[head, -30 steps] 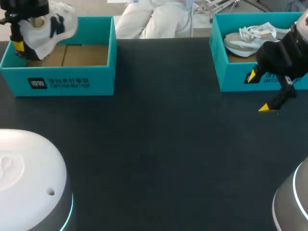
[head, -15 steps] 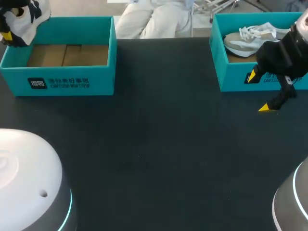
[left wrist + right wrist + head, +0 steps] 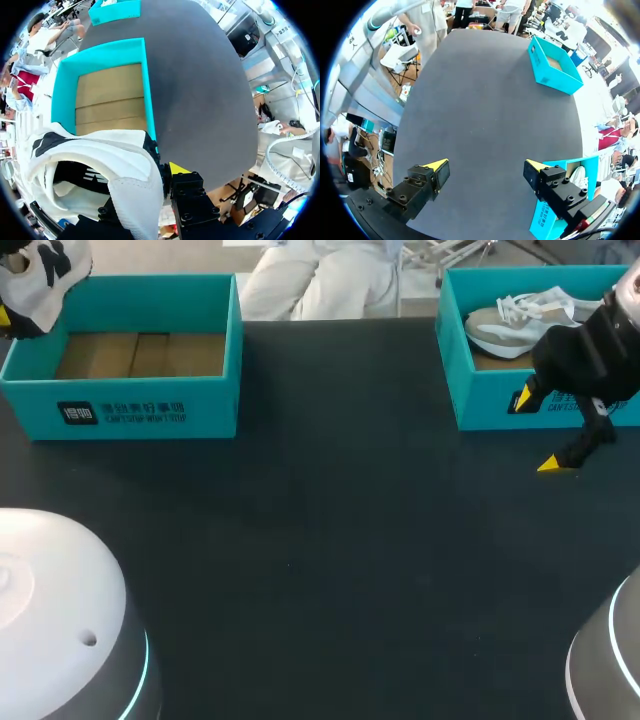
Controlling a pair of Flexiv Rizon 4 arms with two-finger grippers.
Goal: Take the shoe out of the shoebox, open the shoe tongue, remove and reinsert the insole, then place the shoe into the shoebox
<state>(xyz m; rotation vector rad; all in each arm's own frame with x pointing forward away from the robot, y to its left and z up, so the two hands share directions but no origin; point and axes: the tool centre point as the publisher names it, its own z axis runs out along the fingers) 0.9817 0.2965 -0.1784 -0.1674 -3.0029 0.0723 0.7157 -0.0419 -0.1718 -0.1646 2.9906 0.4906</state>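
A white shoe (image 3: 42, 278) with black marks hangs above the far left corner of the left teal shoebox (image 3: 130, 410). My left gripper (image 3: 6, 312) is shut on it, mostly cut off by the view's edge. In the left wrist view the shoe (image 3: 100, 170) fills the gripper (image 3: 150, 172); one yellow fingertip (image 3: 177, 168) shows beside its upper and the other is hidden. The box (image 3: 100, 100) ahead shows only its bare cardboard floor. My right gripper (image 3: 540, 432) stands open in front of the right shoebox (image 3: 480, 400), fingers (image 3: 487, 167) wide over bare table.
The right shoebox (image 3: 560, 205) holds a beige and white laced shoe (image 3: 520, 318). The black table (image 3: 330, 540) stretches between the two boxes. The rounded white bases of my arms (image 3: 60, 620) rise at the near left and near right corners.
My left gripper has carried the white shoe to the left above the left box, the box still empty. The right arm has stayed still.
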